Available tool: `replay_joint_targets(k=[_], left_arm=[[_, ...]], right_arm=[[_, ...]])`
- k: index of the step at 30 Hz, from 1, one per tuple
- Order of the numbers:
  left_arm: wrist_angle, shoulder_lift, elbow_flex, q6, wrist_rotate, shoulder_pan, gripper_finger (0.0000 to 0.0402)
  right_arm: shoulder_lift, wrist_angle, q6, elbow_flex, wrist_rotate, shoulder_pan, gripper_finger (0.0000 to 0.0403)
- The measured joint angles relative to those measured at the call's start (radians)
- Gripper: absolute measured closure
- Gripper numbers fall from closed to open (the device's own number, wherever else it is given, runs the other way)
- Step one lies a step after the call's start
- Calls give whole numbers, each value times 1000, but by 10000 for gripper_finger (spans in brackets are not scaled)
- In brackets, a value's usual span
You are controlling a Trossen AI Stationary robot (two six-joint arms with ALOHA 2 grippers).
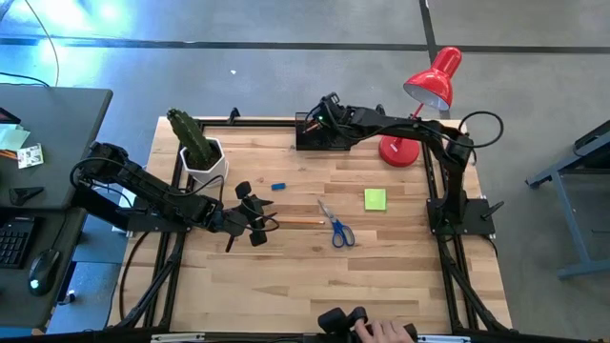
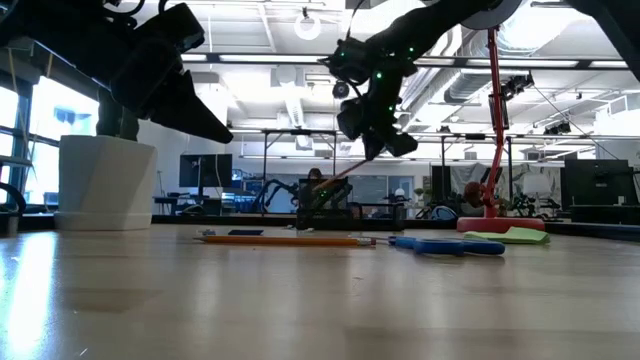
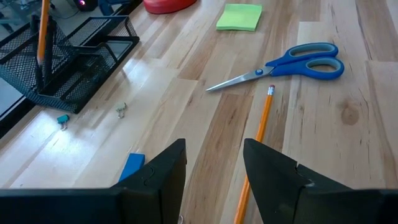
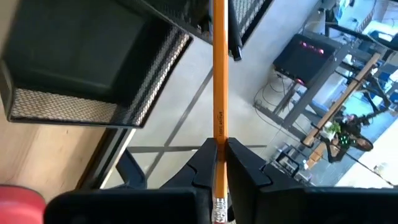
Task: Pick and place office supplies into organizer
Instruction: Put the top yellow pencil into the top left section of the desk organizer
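Observation:
The black mesh organizer [image 1: 313, 136] stands at the table's far edge. My right gripper [image 4: 221, 146] hangs over it, shut on a wooden pencil [image 4: 219, 74] whose far end reaches into a tall compartment [image 3: 37, 68] beside a dark pen [image 4: 235, 37]. My left gripper [image 3: 214, 146] hovers open above the table's left middle, touching nothing. Ahead of it a second pencil [image 3: 260, 134], the blue-handled scissors [image 3: 298, 65], the lime-green sticky pad [image 3: 239, 17] and a small blue block [image 3: 132, 167] lie flat on the wood. My right gripper pinches the pencil's shaft just ahead of its eraser end [image 4: 219, 168] between its two fingers. The fingers slant down toward the organizer, and the pencil runs on along them. The pencil is tilted, eraser end up, and its lower end [image 2: 325, 195] is down inside the organizer.
A potted cactus in a white pot [image 1: 202, 152] stands at the far left, close to my left arm. A red desk lamp [image 1: 429, 86] stands at the far right beside the organizer. Two tiny clips [image 3: 121, 110] lie near the organizer. A person's hand [image 1: 386, 332] shows at the near edge.

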Motion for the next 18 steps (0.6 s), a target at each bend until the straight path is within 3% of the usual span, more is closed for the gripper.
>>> replay_joint_targets(k=[8,18], left_arm=[[-1,0,0,0,0,0,252],[0,0,0,0,0,0,252]], right_arm=[[-42,7,19,0,18,0,386],[-51,28,-92,0,94,-2,386]])
